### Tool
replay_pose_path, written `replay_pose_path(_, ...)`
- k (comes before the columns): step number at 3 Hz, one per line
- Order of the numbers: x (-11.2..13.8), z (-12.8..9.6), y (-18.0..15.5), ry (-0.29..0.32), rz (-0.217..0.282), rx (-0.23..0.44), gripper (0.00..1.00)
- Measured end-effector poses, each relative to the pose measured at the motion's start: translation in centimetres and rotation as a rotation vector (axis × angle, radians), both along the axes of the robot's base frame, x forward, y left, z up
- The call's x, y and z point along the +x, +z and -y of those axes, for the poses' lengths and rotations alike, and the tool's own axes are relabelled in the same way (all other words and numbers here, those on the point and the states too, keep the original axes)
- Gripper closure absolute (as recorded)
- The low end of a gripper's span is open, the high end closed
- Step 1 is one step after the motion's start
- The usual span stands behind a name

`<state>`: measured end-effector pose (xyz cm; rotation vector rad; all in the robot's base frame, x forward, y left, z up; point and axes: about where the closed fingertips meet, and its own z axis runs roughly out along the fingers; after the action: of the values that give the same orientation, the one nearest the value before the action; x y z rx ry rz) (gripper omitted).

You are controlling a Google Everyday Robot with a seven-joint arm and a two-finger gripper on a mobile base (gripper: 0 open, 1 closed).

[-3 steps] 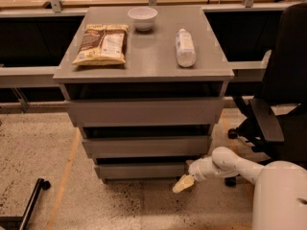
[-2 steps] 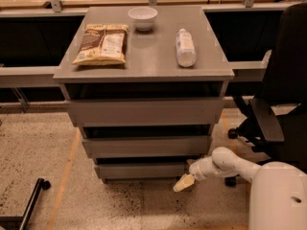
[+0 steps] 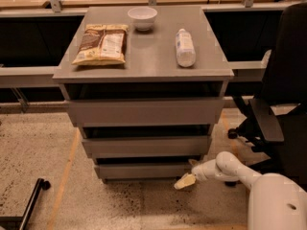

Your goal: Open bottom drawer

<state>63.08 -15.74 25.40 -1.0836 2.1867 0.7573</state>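
We see the bottom drawer [image 3: 144,170] lowest in the cabinet [image 3: 148,54], near the floor. Our claw [image 3: 185,181] hangs low at the cabinet's front right corner; it is open.

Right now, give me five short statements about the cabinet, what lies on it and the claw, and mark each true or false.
1. The claw is low down, by the right end of the bottom drawer. True.
2. The bottle stands upright on the cabinet top. False: it lies on its side.
3. The white bowl sits near the back edge of the cabinet top. True.
4. The snack bag lies inside a drawer. False: it lies flat on the cabinet top, toward its left side.
5. A dark chair stands to the cabinet's right in the picture. True.
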Motion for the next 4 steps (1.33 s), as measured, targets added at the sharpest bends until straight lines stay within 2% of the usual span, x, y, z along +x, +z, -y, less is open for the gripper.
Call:
replay_pose_path(2,2.8,0.3,-1.9,-0.031,0.019,0.052,0.0)
replay_pose_path(3,3.5,-0.4,-3.3,-0.017,-0.008,0.053,0.0)
replay_pose_path(4,2.9,-1.0,-4.4,0.004,-0.046,0.049,0.18)
